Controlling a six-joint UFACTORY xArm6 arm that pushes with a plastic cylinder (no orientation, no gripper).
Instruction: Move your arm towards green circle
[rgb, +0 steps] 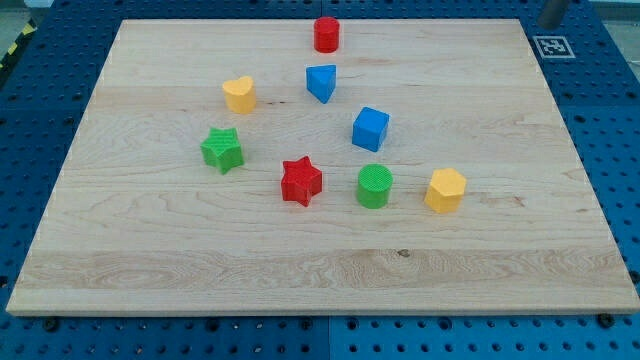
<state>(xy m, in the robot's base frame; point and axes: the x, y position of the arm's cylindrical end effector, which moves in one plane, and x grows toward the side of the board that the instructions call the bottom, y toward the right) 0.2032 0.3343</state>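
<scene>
The green circle (374, 186) is a short green cylinder standing right of the board's middle. The red star (301, 181) is just to its left, the yellow hexagon (445, 190) just to its right, and the blue cube (370, 128) above it. A short grey piece of rod shows at the view's top right corner, off the board. My tip (547, 22) appears to be its lower end, far up and right of the green circle and touching no block.
A green star (222, 150), a yellow heart (239, 94), a blue triangle (321, 82) and a red cylinder (326, 34) stand on the wooden board (150, 270). A black-and-white marker tag (553, 46) lies beyond the board's top right corner.
</scene>
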